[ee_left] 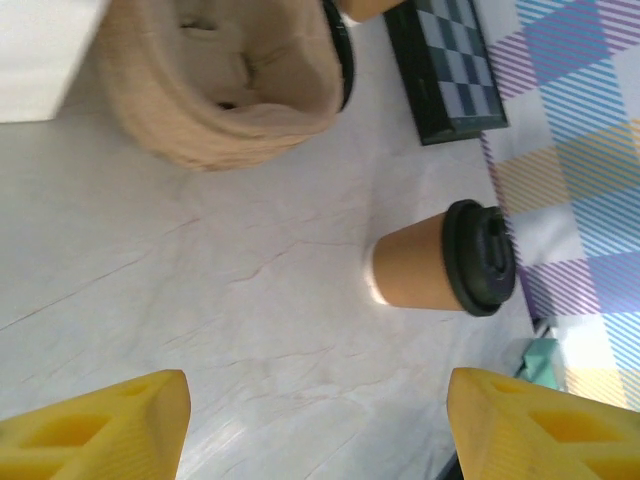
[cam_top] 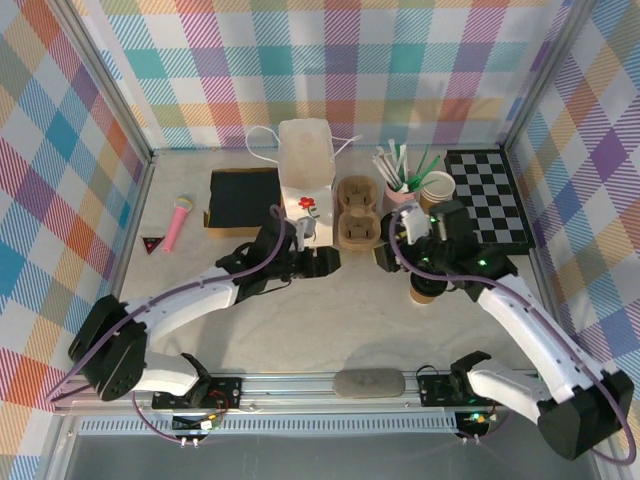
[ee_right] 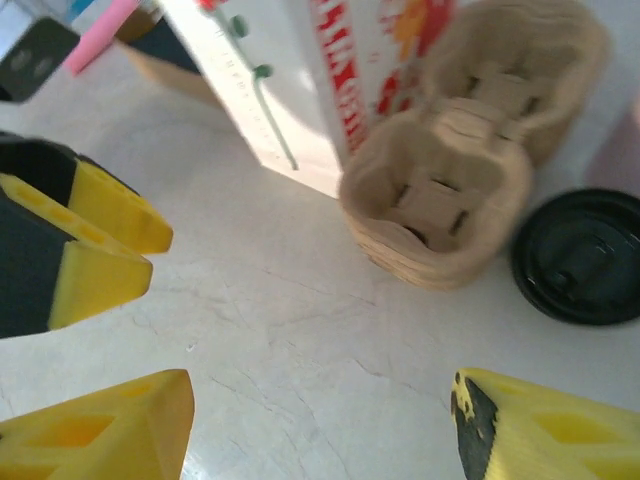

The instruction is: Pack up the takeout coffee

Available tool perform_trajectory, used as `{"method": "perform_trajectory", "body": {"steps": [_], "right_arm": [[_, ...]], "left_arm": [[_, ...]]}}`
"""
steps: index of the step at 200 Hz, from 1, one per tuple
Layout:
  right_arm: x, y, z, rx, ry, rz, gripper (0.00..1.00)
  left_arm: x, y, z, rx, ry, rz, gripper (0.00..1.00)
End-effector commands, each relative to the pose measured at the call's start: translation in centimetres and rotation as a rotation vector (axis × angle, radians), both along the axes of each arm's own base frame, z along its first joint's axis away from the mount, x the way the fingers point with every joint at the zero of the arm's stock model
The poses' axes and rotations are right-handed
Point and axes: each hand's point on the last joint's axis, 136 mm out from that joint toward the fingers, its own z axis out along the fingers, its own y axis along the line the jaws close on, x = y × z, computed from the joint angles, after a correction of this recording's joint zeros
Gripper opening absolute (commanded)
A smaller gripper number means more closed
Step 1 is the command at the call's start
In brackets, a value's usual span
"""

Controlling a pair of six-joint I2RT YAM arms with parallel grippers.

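The takeout coffee [cam_top: 427,292], a brown kraft cup with a black lid, stands on the table partly under my right arm. The left wrist view shows its body [ee_left: 420,268] up and to the right of my fingers, well clear of them. My left gripper [cam_top: 326,262] [ee_left: 315,425] is open over bare tabletop with nothing between its yellow fingertips [ee_left: 105,425]. My right gripper [cam_top: 386,256] [ee_right: 320,425] is also open and empty, facing the left one a short way apart. The left gripper's yellow fingers [ee_right: 95,250] show in the right wrist view.
A pulp cup carrier [cam_top: 357,212] [ee_left: 220,95] [ee_right: 470,170] sits just behind both grippers, beside a white paper bag [cam_top: 305,165] [ee_right: 290,80]. A loose black lid [ee_right: 580,255] lies right of the carrier. Pink cup of straws [cam_top: 400,185], chessboard [cam_top: 490,195], black tray [cam_top: 243,200] and pink microphone [cam_top: 178,222] line the back.
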Motion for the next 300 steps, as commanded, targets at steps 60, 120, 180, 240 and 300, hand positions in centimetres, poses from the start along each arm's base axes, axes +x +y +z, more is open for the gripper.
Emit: {"method": "perform_trajectory", "body": {"steps": [60,120,180,240,300], "right_arm": [[3.2,4.9,-0.6,-0.227,-0.021,0.371,0.71],[3.4,7.0,-4.5,-0.407,0.074,0.502,0.67],[5.8,6.9,-7.4,-0.553,0.030,0.517,0.63],[6.9,7.6,-9.3,-0.592,0.047,0.562,0.58],[8.2,7.6,-10.7,-0.655,0.058,0.565,0.54]], "left_arm": [[-3.3,8.1,-0.3,-0.011,-0.023,0.196,0.70],[-4.4,9.5,0.0,-0.003,-0.036,0.214,0.69],[-4.8,10.0,0.0,-0.008,-0.046,0.219,0.69],[-5.2,10.7,0.0,0.000,-0.055,0.232,0.69],[-5.2,11.0,0.1,0.008,-0.062,0.240,0.69]]}}
